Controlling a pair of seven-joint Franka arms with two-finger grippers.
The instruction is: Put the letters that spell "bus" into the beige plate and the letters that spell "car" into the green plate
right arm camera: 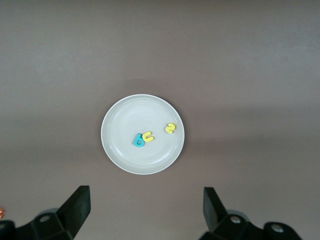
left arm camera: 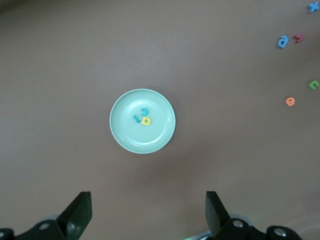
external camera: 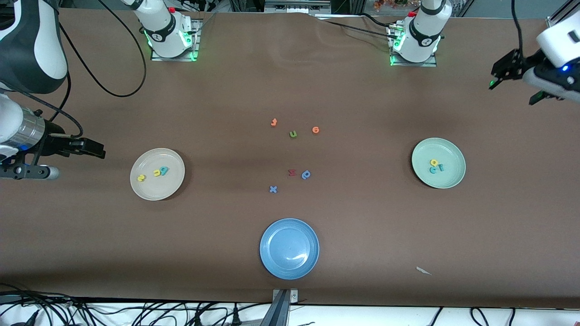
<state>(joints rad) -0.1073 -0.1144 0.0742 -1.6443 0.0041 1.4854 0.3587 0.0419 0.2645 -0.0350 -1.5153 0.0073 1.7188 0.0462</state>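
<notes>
While both hands are up high with fingers spread wide and nothing in them, a blue plate point(external camera: 289, 248) sits closest to the front camera. Farther back, the beige plate point(external camera: 149, 190) holds the yellow "s" point(external camera: 141, 178), yellow "u" point(external camera: 157, 173) and teal "b" point(external camera: 164, 170). The right hand point(external camera: 97, 150) hangs beside it. The green plate point(external camera: 448, 179) holds the "car" letters point(external camera: 436, 166). The left hand point(external camera: 498, 79) hangs over the surface point(external camera: 362, 90) at its own arm's end.

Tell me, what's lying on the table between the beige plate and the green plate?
Six loose foam letters, seen in the front view, between beige plate and green plate.
</notes>
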